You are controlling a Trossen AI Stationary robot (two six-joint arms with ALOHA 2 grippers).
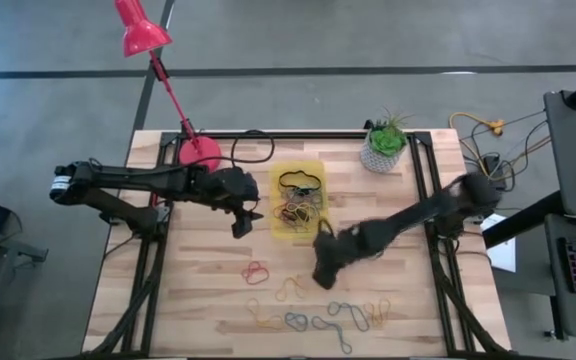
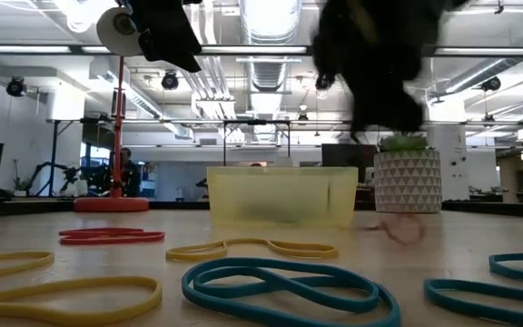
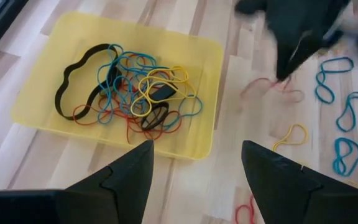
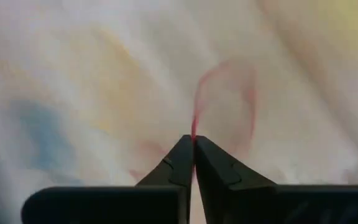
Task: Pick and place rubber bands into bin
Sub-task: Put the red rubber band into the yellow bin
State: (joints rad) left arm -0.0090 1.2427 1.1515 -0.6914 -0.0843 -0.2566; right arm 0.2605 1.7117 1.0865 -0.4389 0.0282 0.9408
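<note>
On the wooden table: yellow bin, partly filled with a tangle of rubber bands. Loose bands, roughly seven, lie near the front edge. Right gripper pinched tight on a red band; left gripper partly open, empty, beside the bin.

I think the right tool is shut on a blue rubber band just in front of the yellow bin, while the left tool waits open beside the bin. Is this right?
Not quite. The band pinched in the right tool is red, not blue; the right wrist view shows it. The rest stands: it is near the yellow bin, and the left tool waits open beside it.
</note>
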